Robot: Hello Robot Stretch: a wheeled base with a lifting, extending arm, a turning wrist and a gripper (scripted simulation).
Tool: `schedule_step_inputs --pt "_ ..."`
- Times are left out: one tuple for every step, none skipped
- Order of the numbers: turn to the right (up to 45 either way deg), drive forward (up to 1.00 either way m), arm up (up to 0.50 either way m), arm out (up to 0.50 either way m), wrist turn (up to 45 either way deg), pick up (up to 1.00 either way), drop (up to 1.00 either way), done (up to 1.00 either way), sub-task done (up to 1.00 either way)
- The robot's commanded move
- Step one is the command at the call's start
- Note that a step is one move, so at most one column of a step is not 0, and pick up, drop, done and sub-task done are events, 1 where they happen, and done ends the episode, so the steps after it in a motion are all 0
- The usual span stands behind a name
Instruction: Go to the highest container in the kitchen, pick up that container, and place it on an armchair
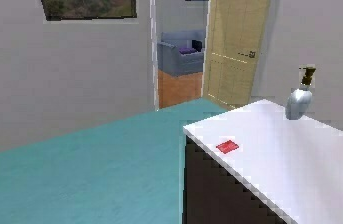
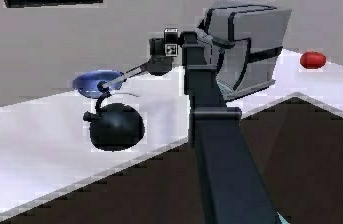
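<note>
A blue shallow bowl (image 2: pixel 92 80) sits on the white countertop (image 2: pixel 39 140) in the arm side view. My arm (image 2: pixel 214 140) rises from the bottom edge, and the gripper (image 2: pixel 119 77) reaches left with its thin fingers ending at the bowl's rim. I cannot tell whether it holds anything, since the bowl lies right at its far end. A round black kettle (image 2: pixel 114 126) stands on the counter just in front of the bowl. Through a doorway in the forward view a blue armchair (image 1: pixel 180 52) stands in the far room.
A grey toaster (image 2: pixel 247 50) stands behind the arm, and a red round thing (image 2: pixel 313 60) lies at the counter's right. In the forward view a soap dispenser (image 1: pixel 301 94) and a small red item (image 1: pixel 227 146) rest on a white counter (image 1: pixel 289 160). Teal floor (image 1: pixel 79 165) leads to the wooden door (image 1: pixel 234 50).
</note>
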Motion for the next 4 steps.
schedule_step_inputs --pt "0.0 0.00 0.00 0.00 -45.0 0.00 0.00 0.00 0.00" --pt "0.0 0.00 0.00 0.00 -27.0 0.00 0.00 0.00 0.00" --pt "0.0 0.00 0.00 -0.44 0.0 0.00 0.00 0.00 0.00" --pt "-45.0 0.00 0.00 0.00 0.0 0.00 0.00 0.00 0.00"
